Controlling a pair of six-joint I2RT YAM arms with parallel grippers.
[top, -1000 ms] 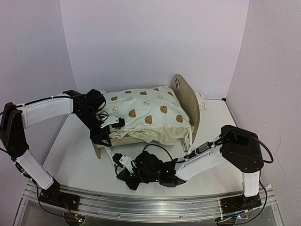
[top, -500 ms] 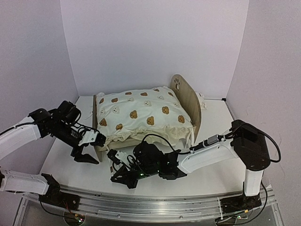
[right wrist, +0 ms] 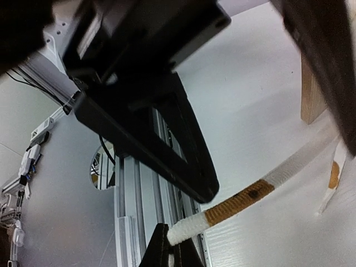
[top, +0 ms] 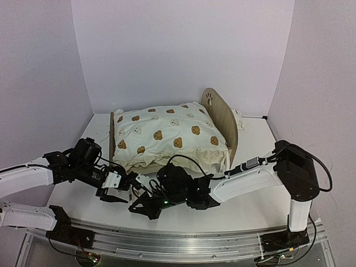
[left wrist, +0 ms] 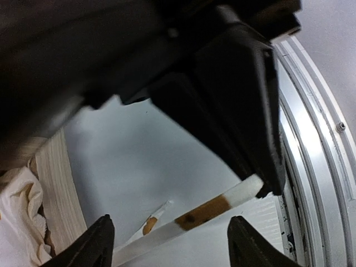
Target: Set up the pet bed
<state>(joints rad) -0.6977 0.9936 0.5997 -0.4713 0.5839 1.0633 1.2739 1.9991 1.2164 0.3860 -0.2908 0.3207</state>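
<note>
The pet bed (top: pixel 220 119) stands mid-table, its light-wood headboard on the right and its footboard (top: pixel 113 139) on the left. Cream bear-print bedding (top: pixel 172 136) is heaped on it. In front of the footboard, low over the table, my right gripper (right wrist: pixel 169 251) is shut on the end of a thin white cloth strip (right wrist: pixel 239 203) with a brown patch. That strip (left wrist: pixel 206 211) runs between the fingers of my open left gripper (left wrist: pixel 175 245), which touch nothing. In the top view the left gripper (top: pixel 118 188) and right gripper (top: pixel 140 201) sit close together.
The bed's footboard edge (left wrist: pixel 58 189) and a fold of cream cloth (left wrist: pixel 16 222) lie just behind my left gripper. The aluminium base rail (top: pixel 178 242) runs along the near edge. A purple backdrop (top: pixel 183 50) closes off the back and sides.
My left arm has moved from the bed's left side to above the table in front of the footboard, beside the right gripper. The right gripper has shifted slightly left, still shut.
</note>
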